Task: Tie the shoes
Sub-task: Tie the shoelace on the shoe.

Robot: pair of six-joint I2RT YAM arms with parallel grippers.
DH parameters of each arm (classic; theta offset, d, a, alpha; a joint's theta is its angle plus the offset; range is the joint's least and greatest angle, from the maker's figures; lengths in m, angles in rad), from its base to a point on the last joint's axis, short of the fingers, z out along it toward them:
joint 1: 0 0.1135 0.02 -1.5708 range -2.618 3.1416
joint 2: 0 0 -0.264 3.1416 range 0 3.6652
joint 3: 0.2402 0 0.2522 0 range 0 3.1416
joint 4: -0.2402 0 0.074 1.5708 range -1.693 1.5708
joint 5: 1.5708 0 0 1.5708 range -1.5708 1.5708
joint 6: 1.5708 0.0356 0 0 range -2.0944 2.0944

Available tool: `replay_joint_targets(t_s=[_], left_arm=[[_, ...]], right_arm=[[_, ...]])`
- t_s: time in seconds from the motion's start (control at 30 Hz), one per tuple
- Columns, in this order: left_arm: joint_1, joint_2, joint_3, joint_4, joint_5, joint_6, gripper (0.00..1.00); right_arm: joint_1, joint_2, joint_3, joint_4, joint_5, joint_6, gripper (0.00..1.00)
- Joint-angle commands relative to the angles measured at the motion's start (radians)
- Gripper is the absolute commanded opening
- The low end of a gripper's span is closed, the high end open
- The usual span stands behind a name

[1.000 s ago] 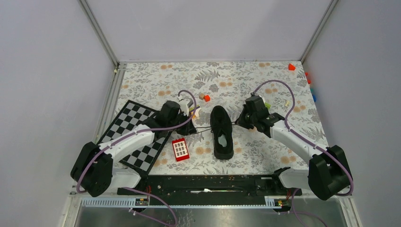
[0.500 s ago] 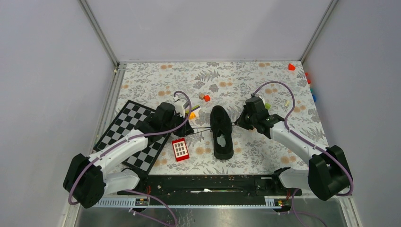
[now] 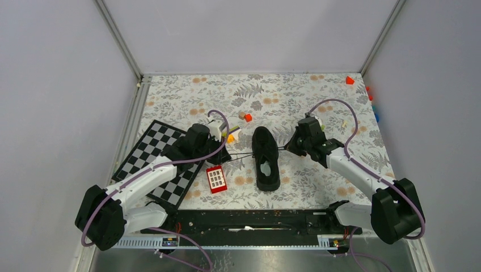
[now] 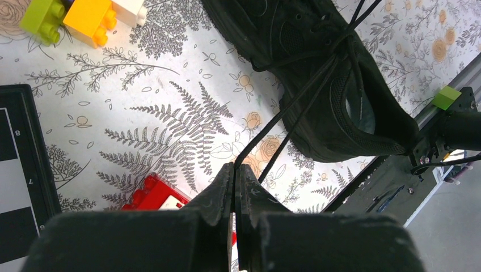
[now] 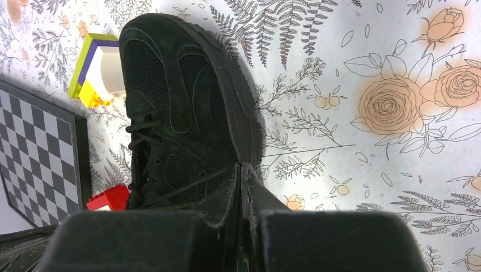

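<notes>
The black sneaker (image 3: 265,158) lies mid-table, toe away from the arms, pale insole showing. It fills the top of the left wrist view (image 4: 317,73) and the left of the right wrist view (image 5: 176,102). My left gripper (image 3: 224,155) is left of the shoe, shut on a thin black lace (image 4: 283,110) that runs taut from the eyelets to the jaws (image 4: 233,166). My right gripper (image 3: 290,148) is close to the shoe's right side, shut on another lace (image 5: 193,181) at its tips (image 5: 240,167).
A chessboard (image 3: 161,161) lies under the left arm. A red keypad brick (image 3: 216,178) sits left of the shoe's heel. Green, orange and white bricks (image 4: 85,20) lie by the toe. Small cubes (image 3: 245,116) lie behind, more blocks along the right wall (image 3: 374,110). The black rail (image 3: 255,218) runs along the near edge.
My left gripper has drawn slightly left and back from the shoe with its lace. My right gripper has shifted slightly right. The shoe stays put.
</notes>
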State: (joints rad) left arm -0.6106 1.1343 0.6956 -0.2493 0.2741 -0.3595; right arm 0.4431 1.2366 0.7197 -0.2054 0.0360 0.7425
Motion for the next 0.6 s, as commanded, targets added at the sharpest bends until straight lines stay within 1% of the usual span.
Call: replay_joint_targets(t_s=[0.0, 0.17, 0.3, 0.33, 0.37, 0.4, 0.47, 0.57], left_arm=[[0.008, -0.017, -0.019, -0.032, -0.057, 0.006, 0.00], [0.008, -0.003, -0.007, -0.019, -0.051, 0.001, 0.00], [0.004, 0.032, 0.062, 0.010, -0.026, -0.002, 0.00], [0.001, 0.042, 0.083, 0.011, -0.024, 0.001, 0.00], [-0.003, 0.054, 0.104, 0.013, -0.020, 0.007, 0.00], [-0.006, 0.064, 0.120, 0.012, -0.018, 0.014, 0.00], [-0.010, 0.077, 0.146, 0.012, -0.010, 0.023, 0.00], [-0.012, 0.087, 0.159, 0.020, -0.003, 0.027, 0.00]], right_arm=[[-0.022, -0.027, -0.017, 0.007, 0.056, 0.000, 0.00], [-0.023, -0.022, -0.021, 0.033, 0.028, 0.004, 0.00], [-0.023, -0.048, 0.002, 0.053, -0.031, -0.032, 0.00], [-0.023, -0.056, 0.015, 0.048, -0.064, -0.047, 0.02], [-0.023, -0.063, 0.034, 0.028, -0.075, -0.060, 0.20], [-0.023, -0.073, 0.050, 0.001, -0.078, -0.067, 0.32], [-0.022, -0.105, 0.066, -0.029, -0.079, -0.073, 0.40], [-0.008, -0.157, 0.079, -0.076, -0.081, -0.067, 0.46]])
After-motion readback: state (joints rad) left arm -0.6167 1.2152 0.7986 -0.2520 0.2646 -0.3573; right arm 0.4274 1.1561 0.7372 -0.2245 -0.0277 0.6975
